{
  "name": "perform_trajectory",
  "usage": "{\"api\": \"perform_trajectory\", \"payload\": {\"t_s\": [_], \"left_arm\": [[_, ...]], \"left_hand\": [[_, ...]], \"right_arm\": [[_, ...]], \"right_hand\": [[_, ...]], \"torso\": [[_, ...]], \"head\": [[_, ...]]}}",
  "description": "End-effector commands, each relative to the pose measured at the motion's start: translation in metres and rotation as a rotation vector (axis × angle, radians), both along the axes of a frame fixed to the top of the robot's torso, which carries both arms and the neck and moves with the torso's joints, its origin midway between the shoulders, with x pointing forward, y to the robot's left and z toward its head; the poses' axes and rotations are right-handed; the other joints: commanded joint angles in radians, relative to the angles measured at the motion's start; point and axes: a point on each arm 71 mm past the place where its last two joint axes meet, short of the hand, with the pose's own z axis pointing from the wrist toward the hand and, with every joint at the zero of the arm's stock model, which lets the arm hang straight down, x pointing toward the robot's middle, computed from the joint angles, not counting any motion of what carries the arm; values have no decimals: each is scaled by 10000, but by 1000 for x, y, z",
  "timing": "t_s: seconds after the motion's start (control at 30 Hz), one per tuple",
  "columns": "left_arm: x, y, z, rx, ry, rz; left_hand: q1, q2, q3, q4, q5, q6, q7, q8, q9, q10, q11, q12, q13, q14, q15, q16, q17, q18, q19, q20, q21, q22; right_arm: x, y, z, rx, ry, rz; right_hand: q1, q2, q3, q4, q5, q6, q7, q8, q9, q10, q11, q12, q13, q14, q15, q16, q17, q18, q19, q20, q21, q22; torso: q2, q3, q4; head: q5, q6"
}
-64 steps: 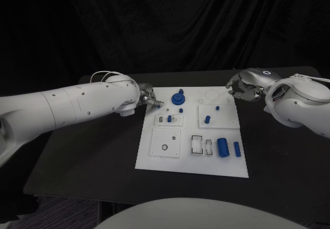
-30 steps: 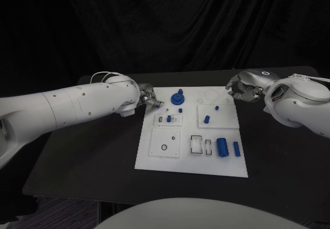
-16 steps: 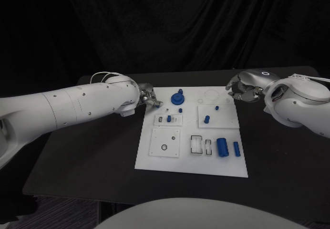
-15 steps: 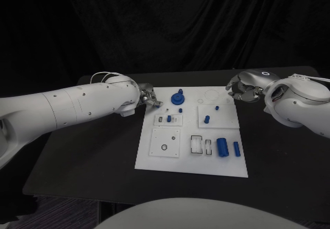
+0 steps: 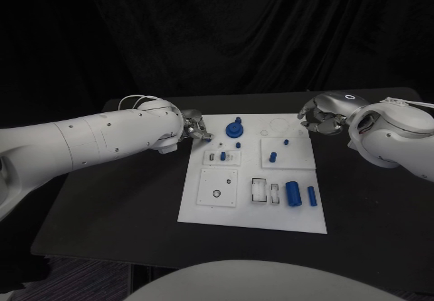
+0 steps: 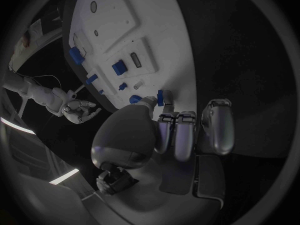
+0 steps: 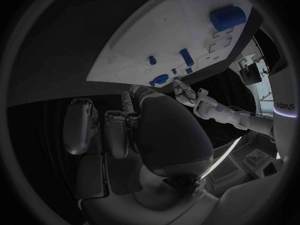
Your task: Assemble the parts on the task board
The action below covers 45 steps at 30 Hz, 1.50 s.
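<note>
The white task board [image 5: 253, 210] lies mid-table with blue parts on it: a round gear-like piece [image 5: 234, 130], a thick cylinder [image 5: 293, 192], a slim peg [image 5: 311, 195] and several small pieces. My left hand [image 5: 194, 129] hovers at the board's far left corner. Thumb and finger pinch a small blue part [image 6: 160, 97] right at the board's edge [image 6: 181, 60]. My right hand [image 5: 320, 119] is at the board's far right edge, fingers curled in. Nothing blue shows between its thumb and fingers.
The black table [image 5: 127, 207] extends well to the left and right of the board. A dark curtain hangs behind the table's far edge. White recessed blocks [image 5: 218, 186] sit on the board's near left half.
</note>
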Motion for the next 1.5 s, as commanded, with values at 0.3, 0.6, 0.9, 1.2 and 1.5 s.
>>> {"api": "perform_trajectory", "payload": {"t_s": [0.3,0.6,0.9,1.2,1.5], "left_arm": [[-5,3,8,-996,-975,-303],[-24,10,12,-1334,-1158,-177],[-47,15,6,-1812,-175,238],[-62,17,-4,-2044,69,406],[-68,13,-12,-2365,-81,378]], "left_hand": [[385,-303,971,-42,305,234,-92,72,266,847,-29,-149,2520,1056,-24,26,2632,79,-180,-37,-226,1152],[372,-554,1381,-18,392,380,-140,216,429,841,-70,-157,2514,1056,-62,26,2632,68,-148,-67,-211,1202],[396,-721,1573,-63,389,358,-161,247,499,784,-90,-210,2481,1056,-82,26,2632,75,-159,-85,-248,1198],[157,-806,1880,80,-376,356,-130,252,549,754,-70,-241,2461,1056,-72,26,2632,75,-161,-87,-293,1221],[94,-792,1915,106,-486,355,-121,246,549,695,-62,-294,2427,1056,-67,26,2632,77,-164,-85,-306,1223]], "right_arm": [[0,-2,-2,-91,84,-209],[-1,-5,-2,-113,114,-274],[-1,-7,-2,-143,146,-348],[-1,-6,-2,-146,146,-342],[-1,-7,-2,-57,171,-387]], "right_hand": [[37,25,59,2,29,18,-14,34,-17,605,50,-49,2151,881,48,-73,2276,100,-80,28,-81,1768],[37,25,59,2,29,18,-14,34,-17,605,50,-49,2151,881,48,-73,2276,100,-80,28,-81,1768],[34,21,67,-6,30,9,-19,32,-22,596,46,-55,2143,877,46,-87,2267,101,-83,27,-90,1765],[34,21,67,-6,30,9,-19,32,-22,596,46,-55,2143,877,46,-87,2267,101,-83,27,-90,1765],[21,16,77,-12,29,0,-25,30,-30,573,40,-71,2119,873,42,-102,2257,106,-91,24,-113,1759]], "torso": [[-3,9,5],[-4,9,5],[7,-4,14],[-3,-1,32],[-35,19,9]], "head": [[4,1],[9,1],[61,1],[78,1],[47,1]]}}
